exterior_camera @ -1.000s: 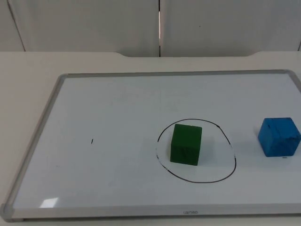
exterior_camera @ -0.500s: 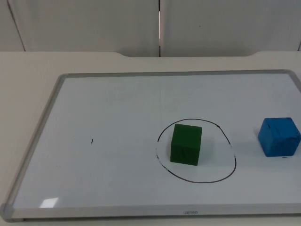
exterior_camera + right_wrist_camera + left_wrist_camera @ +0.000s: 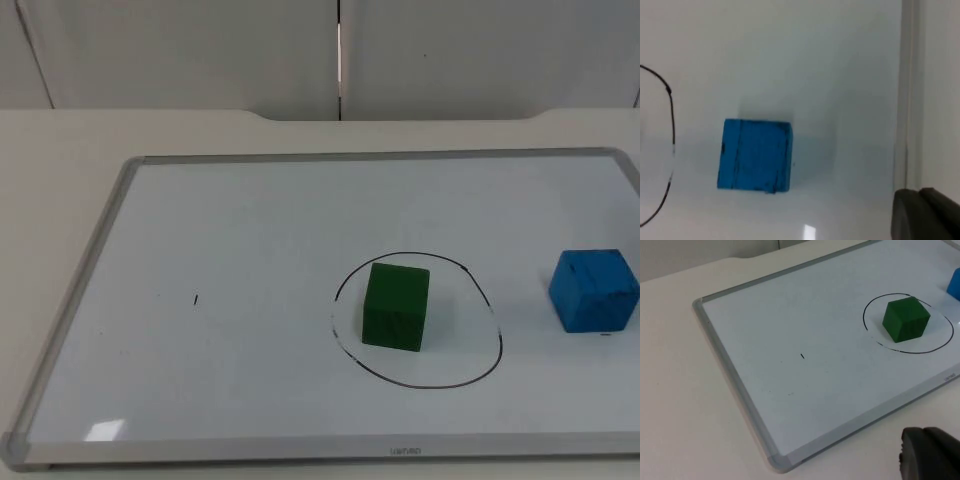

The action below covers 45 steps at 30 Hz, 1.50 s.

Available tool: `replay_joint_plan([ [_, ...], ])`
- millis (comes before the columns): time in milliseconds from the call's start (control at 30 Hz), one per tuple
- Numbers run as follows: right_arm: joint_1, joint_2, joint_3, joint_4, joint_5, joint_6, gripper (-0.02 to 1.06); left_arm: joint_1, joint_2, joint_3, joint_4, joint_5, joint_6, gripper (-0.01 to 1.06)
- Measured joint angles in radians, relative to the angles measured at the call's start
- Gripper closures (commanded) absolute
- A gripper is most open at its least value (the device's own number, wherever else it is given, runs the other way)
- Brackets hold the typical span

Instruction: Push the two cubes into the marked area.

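Top view: green cube [image 3: 396, 306] sat inside the marked circle [image 3: 417, 319] on the whiteboard [image 3: 230, 250]; blue cube [image 3: 594, 289] lay outside it, near the board's right edge.

Left wrist view: left gripper [image 3: 930, 455] hung off the board's front edge, waiting; jaws' state couldn't be told.

Right wrist view: right gripper [image 3: 925, 215] stood near the blue cube; jaws likewise unreadable. Cube looked rigid and light, likely to slide easily; push low on its flat right face.

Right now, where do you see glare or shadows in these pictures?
Top view: a bright glare patch on the whiteboard near its front left corner. Right wrist view: the blue cube casts a soft shadow beside it, and a small glare spot lies near it. Left wrist view: even light around the green cube.
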Motion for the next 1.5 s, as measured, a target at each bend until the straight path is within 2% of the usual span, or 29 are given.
replay_joint_plan([
  [200,0.000,0.125,-0.002,0.000,-0.089,0.013,1.04,0.000,0.000,0.000,0.000,0.000,0.000,1.05],
  [333,0.000,0.190,-0.006,0.004,-0.098,0.014,1.04,0.000,0.000,0.000,0.000,0.000,0.000,1.05],
  [433,0.000,0.235,-0.034,0.017,-0.084,0.018,1.04,0.000,0.000,0.000,0.000,0.000,0.000,1.05],
  [600,0.000,0.316,-0.124,0.023,0.007,0.050,1.04,0.000,0.000,0.000,0.000,0.000,0.000,1.05],
  [800,0.000,0.396,-0.219,0.045,0.066,0.054,1.04,0.000,0.000,0.000,0.000,0.000,0.000,1.05],
  [1000,0.002,0.468,-0.262,0.112,0.080,0.040,1.04,0.000,0.000,0.000,0.000,0.000,0.000,1.05],
  [1500,0.022,0.505,-0.266,0.152,0.103,0.019,1.04,0.000,0.000,0.000,0.000,0.000,0.000,1.05],
])
